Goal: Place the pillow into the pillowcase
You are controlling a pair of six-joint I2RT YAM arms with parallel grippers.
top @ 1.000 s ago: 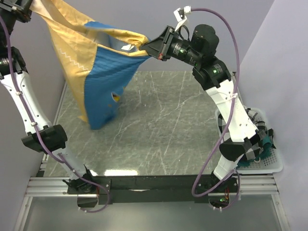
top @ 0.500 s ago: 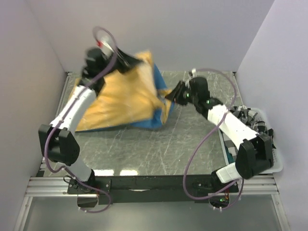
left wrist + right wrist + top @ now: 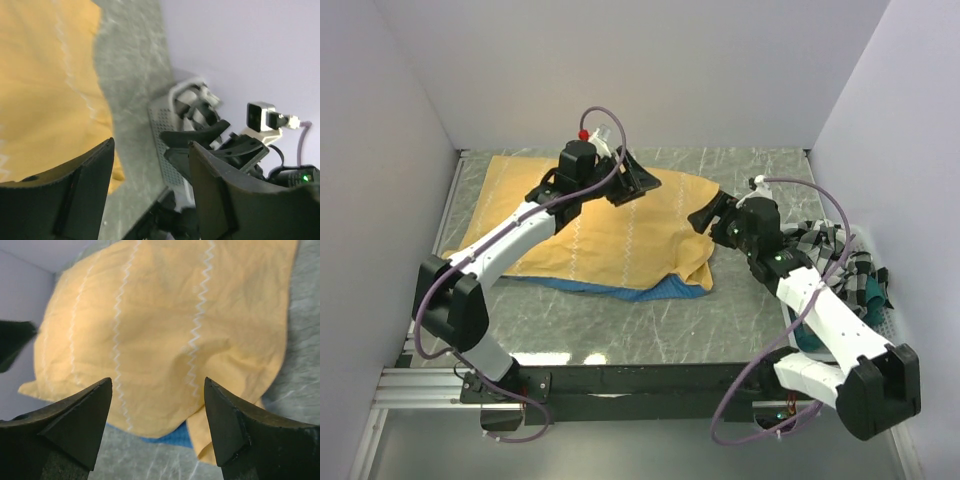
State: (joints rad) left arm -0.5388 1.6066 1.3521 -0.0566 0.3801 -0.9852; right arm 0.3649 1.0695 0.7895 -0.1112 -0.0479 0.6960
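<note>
**Top external view.** The pillowcase (image 3: 610,235) lies flat on the grey marbled tabletop (image 3: 620,320), across the upper left and centre of the frame. Its mustard side with pale zigzag stripes faces up, and a thin blue strip shows along its lower edge. The left gripper (image 3: 640,183) is over the upper edge of the pillowcase, above centre. The right gripper (image 3: 702,215) is at the right-hand edge of the pillowcase, right of centre. A black-and-white checked cloth (image 3: 825,245) sits at the right of the frame, beside the right arm.

**Left wrist view.** The left gripper (image 3: 150,145) has its fingers parted with nothing between them. The pillowcase (image 3: 45,90) fills the left half of the frame, with bare tabletop (image 3: 130,75) to its right. A white perforated basket (image 3: 161,145) stands at centre, against the pale wall.

**Right wrist view.** The right gripper (image 3: 157,385) is spread wide and holds nothing. The pillowcase (image 3: 165,325) spans most of the frame beyond the fingers. Its blue underside shows at the lower centre, and tabletop (image 3: 305,365) shows at the right edge
</note>
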